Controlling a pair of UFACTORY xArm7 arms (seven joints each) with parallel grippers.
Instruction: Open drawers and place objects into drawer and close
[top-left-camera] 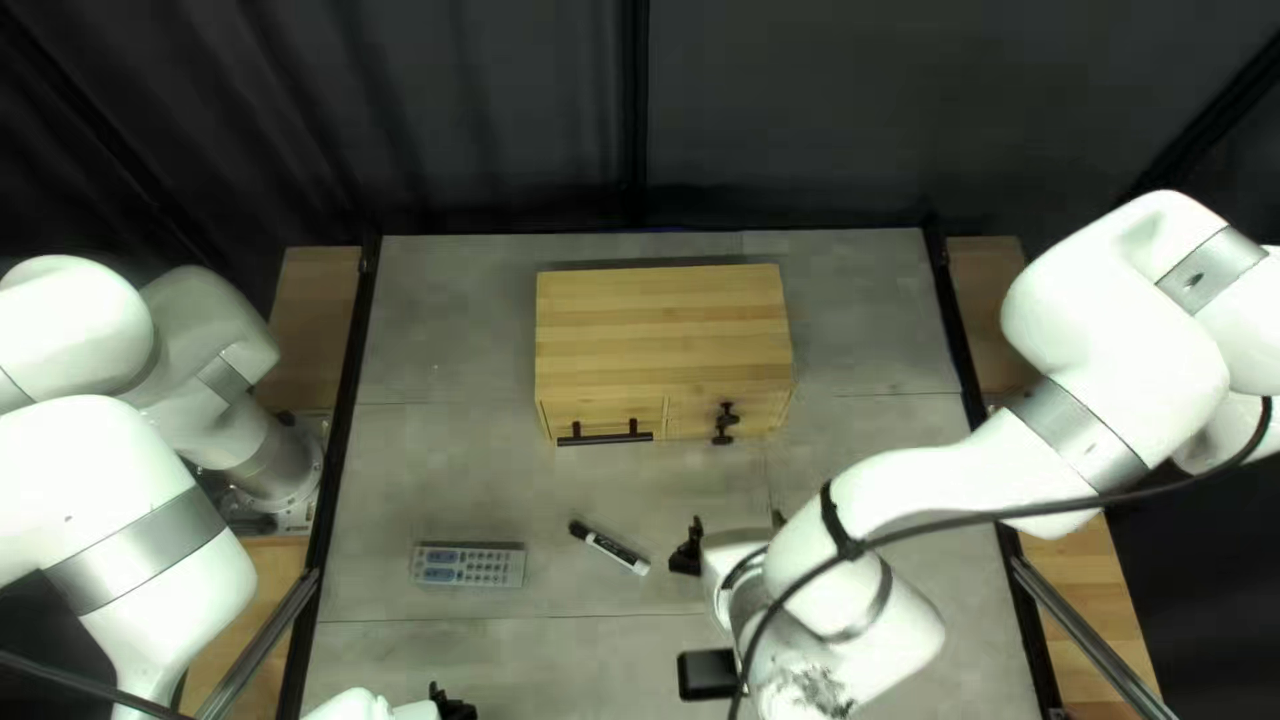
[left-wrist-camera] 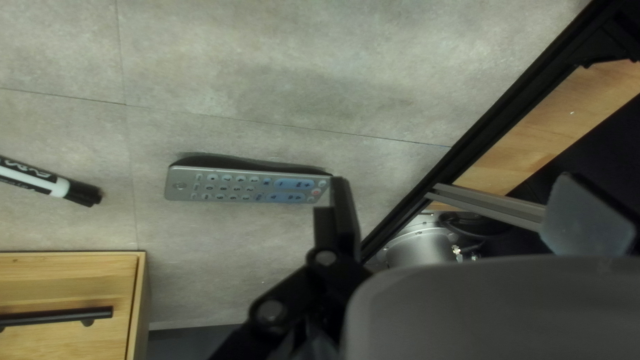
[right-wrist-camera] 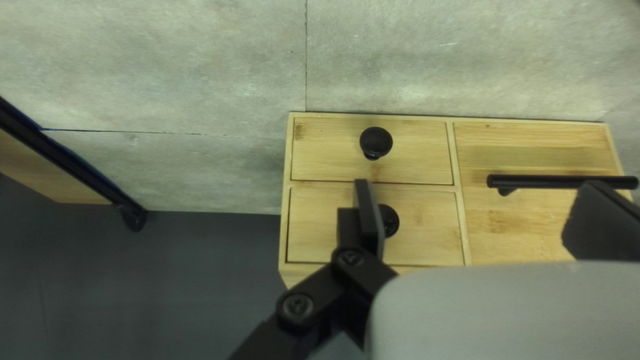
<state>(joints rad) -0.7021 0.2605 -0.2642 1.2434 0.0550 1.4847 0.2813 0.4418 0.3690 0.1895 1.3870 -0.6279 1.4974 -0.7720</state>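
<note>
- Top left view: the wooden cabinet (top-left-camera: 664,320) is seen shut on the counter (top-left-camera: 454,347), with the remote control (top-left-camera: 467,566) and the marker (top-left-camera: 611,548) laid before its front.
- Right wrist view: the right hand (right-wrist-camera: 477,203) is held empty, fingers apart, facing that front. The upper knob (right-wrist-camera: 393,221) is placed ahead, just inside one finger and partly hidden by it; the lower knob (right-wrist-camera: 376,141) is set nearer the counter, and the bar handle (right-wrist-camera: 560,182) is crossed by the other finger's line.
- Left wrist view: the left hand (left-wrist-camera: 457,200) is likewise spread and empty, the remote control beyond one fingertip.
- Judgement: a drawer must be opened first; by nearness, the right hand is favoured, with slight sideways centring on a knob required.
</note>
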